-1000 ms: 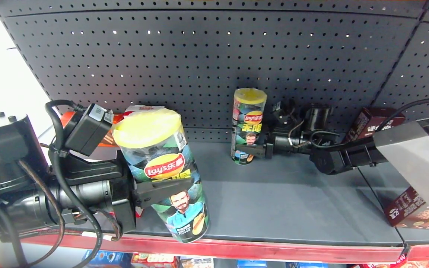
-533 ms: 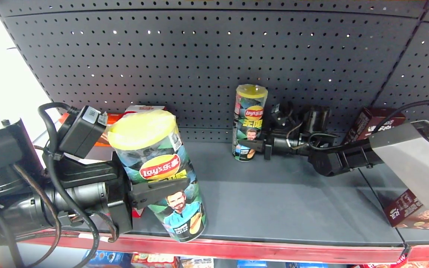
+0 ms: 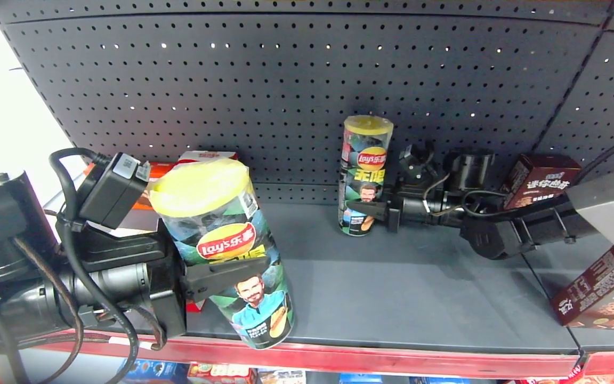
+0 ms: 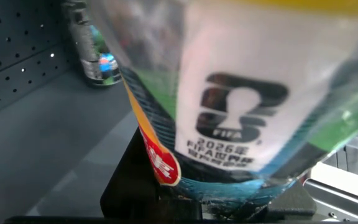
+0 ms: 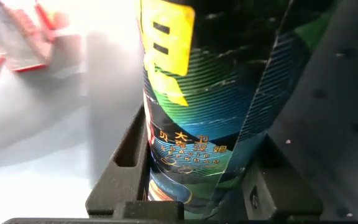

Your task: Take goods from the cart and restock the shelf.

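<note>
Two yellow-lidded chip cans are in hand over the dark grey shelf [image 3: 403,288]. My left gripper [image 3: 221,272] is shut on the near chip can [image 3: 227,250], which tilts slightly at the shelf's front left edge; up close this near chip can [image 4: 241,93] spans the left wrist view. My right gripper [image 3: 368,209] is shut on the far chip can [image 3: 364,173], held upright close to the pegboard back wall at the shelf's middle. The far chip can [image 5: 210,106] sits between the black fingers [image 5: 120,162] in the right wrist view, and the far chip can [image 4: 95,46] also appears in the left wrist view.
Dark brown boxes stand at the right, one by the back wall [image 3: 536,178] and one near the front [image 3: 600,293]. Red-and-white boxes [image 3: 200,158] sit behind the near can on the left. The perforated back panel [image 3: 307,80] closes the shelf, and a red rail [image 3: 392,362] marks its front edge.
My right gripper with the far can has shifted right and a little toward the shelf front. The left gripper and near can drifted slightly left and down.
</note>
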